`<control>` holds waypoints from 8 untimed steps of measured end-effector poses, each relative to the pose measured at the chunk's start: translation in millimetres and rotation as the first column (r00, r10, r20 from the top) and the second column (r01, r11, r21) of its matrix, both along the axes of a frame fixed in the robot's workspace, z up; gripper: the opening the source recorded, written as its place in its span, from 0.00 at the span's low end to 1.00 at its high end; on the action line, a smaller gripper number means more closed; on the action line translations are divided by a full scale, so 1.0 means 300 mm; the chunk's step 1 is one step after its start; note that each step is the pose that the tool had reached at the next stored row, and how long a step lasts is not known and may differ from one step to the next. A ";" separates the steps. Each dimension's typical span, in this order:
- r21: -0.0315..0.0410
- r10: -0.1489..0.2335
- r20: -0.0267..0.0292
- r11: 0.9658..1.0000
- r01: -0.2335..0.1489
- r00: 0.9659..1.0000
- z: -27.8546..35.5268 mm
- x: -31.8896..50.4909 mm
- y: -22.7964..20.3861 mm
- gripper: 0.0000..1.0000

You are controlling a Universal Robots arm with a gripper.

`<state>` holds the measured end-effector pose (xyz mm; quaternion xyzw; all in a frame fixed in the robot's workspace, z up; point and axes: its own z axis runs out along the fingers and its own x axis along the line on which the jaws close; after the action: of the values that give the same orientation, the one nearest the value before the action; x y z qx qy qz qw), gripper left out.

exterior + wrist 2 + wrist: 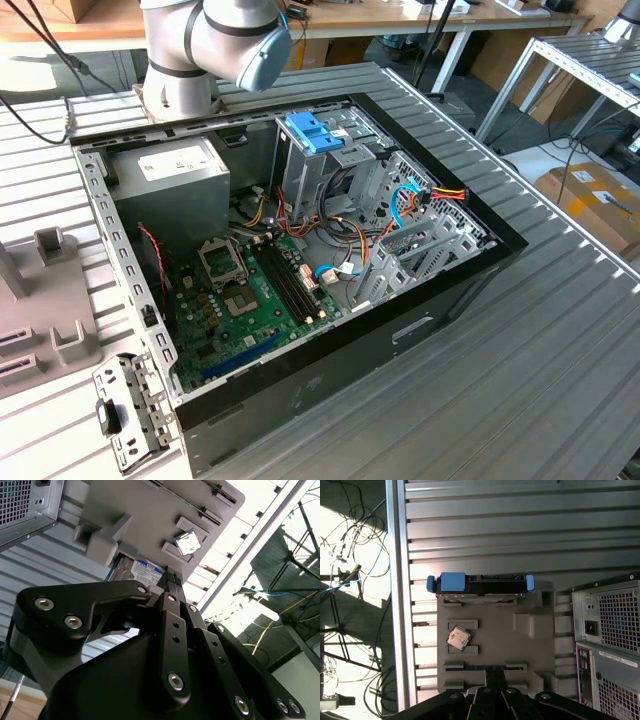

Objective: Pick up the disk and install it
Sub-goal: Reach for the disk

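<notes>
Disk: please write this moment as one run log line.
disk: on edge in grey holder | pincer: over holder, apart from disk | installed: no

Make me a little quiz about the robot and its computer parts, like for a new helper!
1. True or false: the gripper is holding the disk.
2. What colour are the plastic ends of the disk?
3. Where does the small square chip lie? A) on the grey holder B) on top of the disk C) in the gripper

Key: 1 false; 2 blue; 3 A
</notes>
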<state>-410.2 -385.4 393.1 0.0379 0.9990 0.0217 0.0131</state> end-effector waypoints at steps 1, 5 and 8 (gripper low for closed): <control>0.000 0.000 0.000 1.000 0.000 1.000 0.000 0.000 0.002 0.11; 0.000 0.000 0.000 1.000 0.000 1.000 0.000 0.000 0.015 0.11; 0.000 0.000 0.000 1.000 0.000 1.000 0.000 0.000 0.024 0.11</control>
<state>-410.2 -378.2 393.2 0.0379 0.9990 0.0217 0.0131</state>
